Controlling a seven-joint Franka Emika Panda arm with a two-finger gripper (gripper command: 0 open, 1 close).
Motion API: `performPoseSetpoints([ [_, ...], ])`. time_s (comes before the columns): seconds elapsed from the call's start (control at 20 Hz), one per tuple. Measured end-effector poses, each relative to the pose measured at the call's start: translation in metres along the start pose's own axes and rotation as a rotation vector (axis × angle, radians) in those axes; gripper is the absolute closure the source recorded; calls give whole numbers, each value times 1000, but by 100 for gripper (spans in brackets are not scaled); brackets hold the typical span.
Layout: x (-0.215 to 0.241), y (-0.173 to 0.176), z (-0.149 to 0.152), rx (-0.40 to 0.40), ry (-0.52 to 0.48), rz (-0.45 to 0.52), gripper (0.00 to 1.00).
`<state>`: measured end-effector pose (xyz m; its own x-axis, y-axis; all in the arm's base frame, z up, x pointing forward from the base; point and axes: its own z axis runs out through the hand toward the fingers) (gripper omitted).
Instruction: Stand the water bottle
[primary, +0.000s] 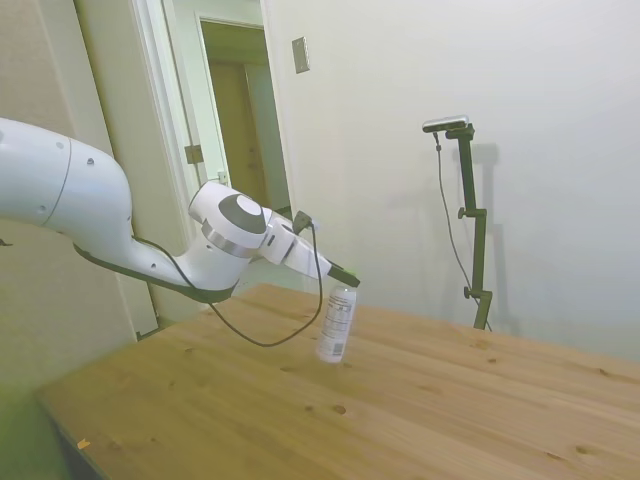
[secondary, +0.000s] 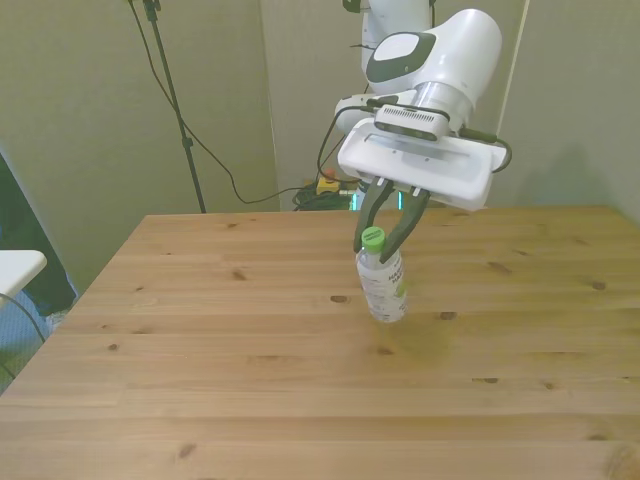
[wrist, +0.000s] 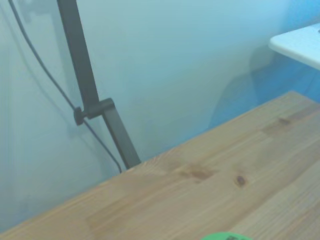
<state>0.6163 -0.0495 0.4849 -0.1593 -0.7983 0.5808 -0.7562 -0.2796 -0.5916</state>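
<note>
We saw the water bottle (secondary: 383, 285) near the middle of the wooden table (secondary: 250, 380), nearly upright but leaning a little, its base on or just at the boards; we could not tell whether its full weight rested there. In the side view the bottle (primary: 336, 324) tilted with its top away from the arm. The gripper (secondary: 385, 238) came down at a slant from above, and its two dark fingers (secondary: 408, 225) closed on the green cap (secondary: 373, 237) and the neck just under it. The white label (secondary: 388, 290) wrapped the body below the fingers. From the wrist camera we caught only a sliver of the green cap (wrist: 223, 236) at the frame's edge, with bare table planks (wrist: 210, 200) and a pale wall beyond.
</note>
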Motion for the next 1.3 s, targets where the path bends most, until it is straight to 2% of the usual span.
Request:
performPoseSetpoints([
  [0.2,2,-14,26,66,113,71,100],
  [0.45,-21,-33,51,97,218,137,100],
  [0.75,-40,-46,77,87,267,152,100],
  [1.0,-46,-36,98,60,268,143,100],
  [1.05,-46,-35,99,58,268,143,0],
  [1.3,-46,-34,99,56,261,144,0],
])
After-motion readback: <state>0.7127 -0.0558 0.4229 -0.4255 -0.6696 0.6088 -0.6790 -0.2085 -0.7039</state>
